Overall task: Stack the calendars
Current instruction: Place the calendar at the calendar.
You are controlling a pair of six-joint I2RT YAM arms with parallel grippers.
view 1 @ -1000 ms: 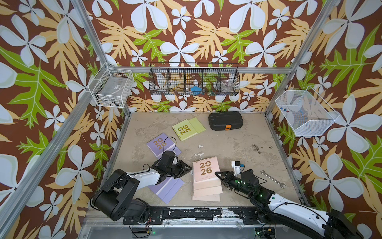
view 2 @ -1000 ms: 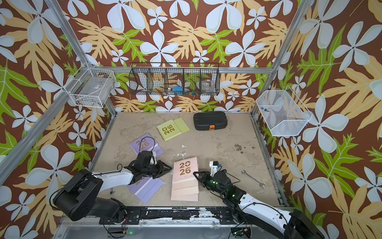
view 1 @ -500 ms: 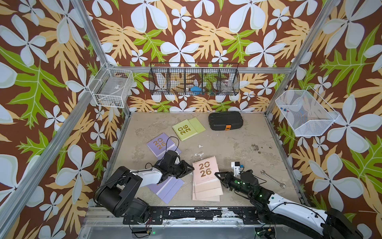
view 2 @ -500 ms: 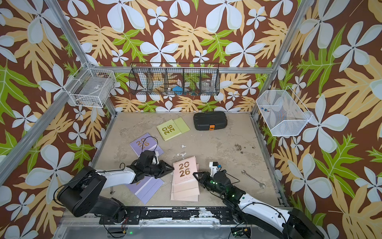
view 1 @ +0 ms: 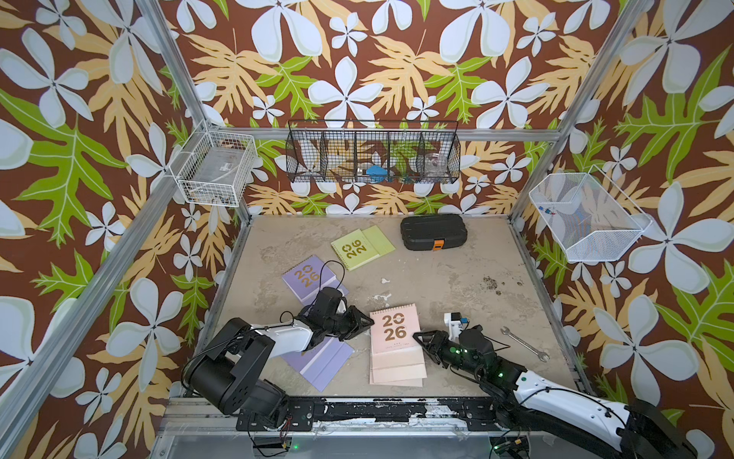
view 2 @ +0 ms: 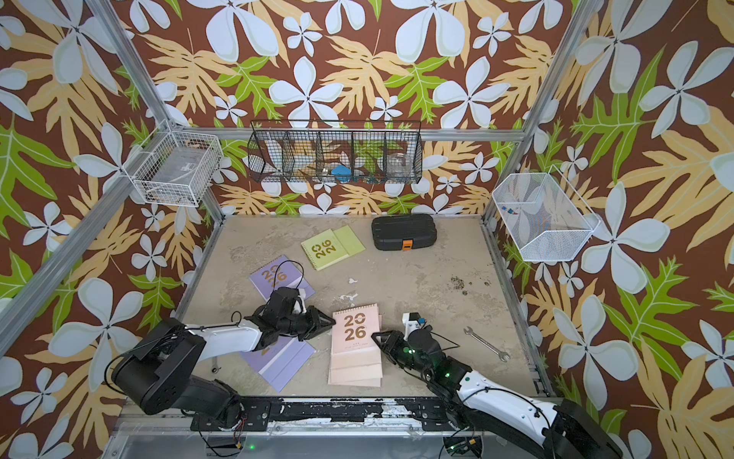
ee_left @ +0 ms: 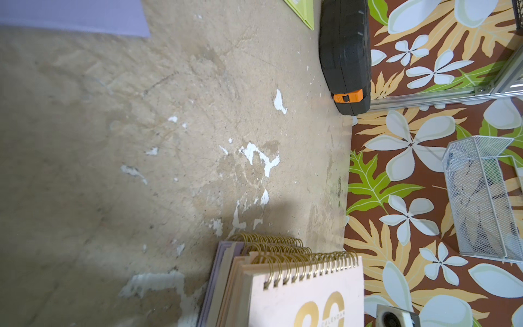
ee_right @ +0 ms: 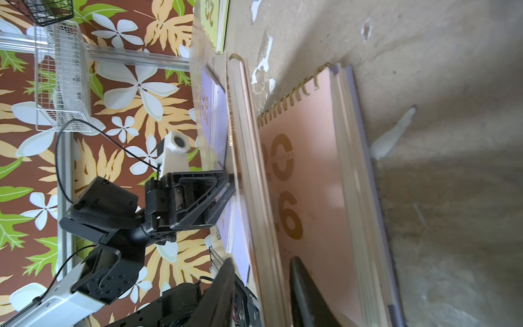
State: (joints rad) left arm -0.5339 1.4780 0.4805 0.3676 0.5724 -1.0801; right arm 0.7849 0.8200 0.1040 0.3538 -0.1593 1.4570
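While both arms reach in low from the front rail, the work sits between them: a stack (view 1: 397, 371) of pink calendars near the front middle of the table (view 1: 456, 278), its lower sheets fanned a little toward the front. The left wrist view shows a bottom lilac calendar (ee_left: 210, 283) under the pink ones, with the gold spirals all on the far side. The top pink calendar (view 1: 394, 328), "2026" face up, sits slightly clear of the one below it in the right wrist view. The left gripper (view 1: 367, 324) is just beside its left edge, fingers part open there. The right gripper (view 1: 417, 337) is at the right edge, jaws parted and loose about it, one finger (ee_right: 305, 288) under and one over. Loose ones: a rear lilac calendar (view 1: 308, 276) just behind the left gripper; a front lilac calendar (view 1: 321, 363) partly under the left arm, front left; a lime calendar (view 1: 359, 248) farther back, near a black case (view 1: 433, 232) by the back wall. A wrench (view 1: 524, 343) lies to the right, well apart from the stack.
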